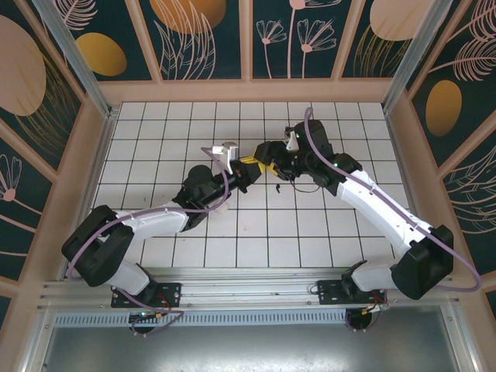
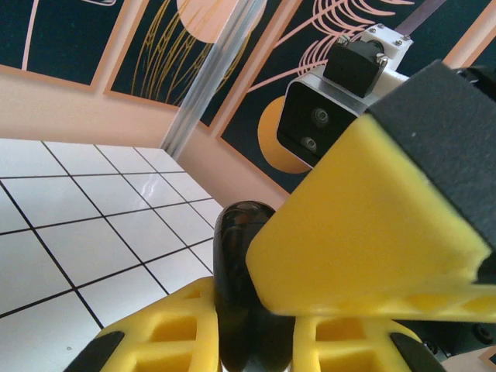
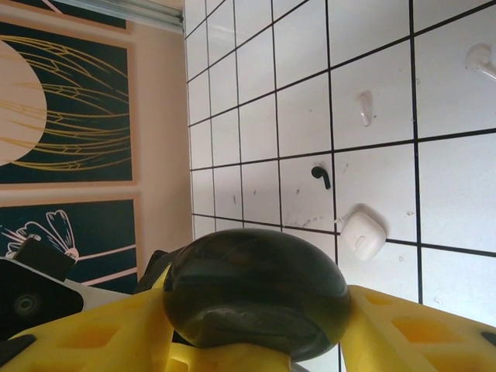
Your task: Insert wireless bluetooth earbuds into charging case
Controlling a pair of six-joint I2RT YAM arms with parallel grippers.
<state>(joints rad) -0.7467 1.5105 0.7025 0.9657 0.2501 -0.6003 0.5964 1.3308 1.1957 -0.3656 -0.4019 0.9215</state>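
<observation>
The earbuds we could see lay loose on the tiled surface (image 3: 263,70): a white earbud (image 3: 364,108), a second white earbud (image 3: 484,58) at the edge of view, and a black earbud (image 3: 321,176) near a white charging case (image 3: 363,235). Away from them, the left pincer (image 2: 252,345) was clenched across the thin side of a glossy black charging case (image 3: 256,291). The right pincer (image 3: 256,349) had its yellow fingers (image 3: 418,325) on either side of that case, though we could not tell whether they gripped it.
</observation>
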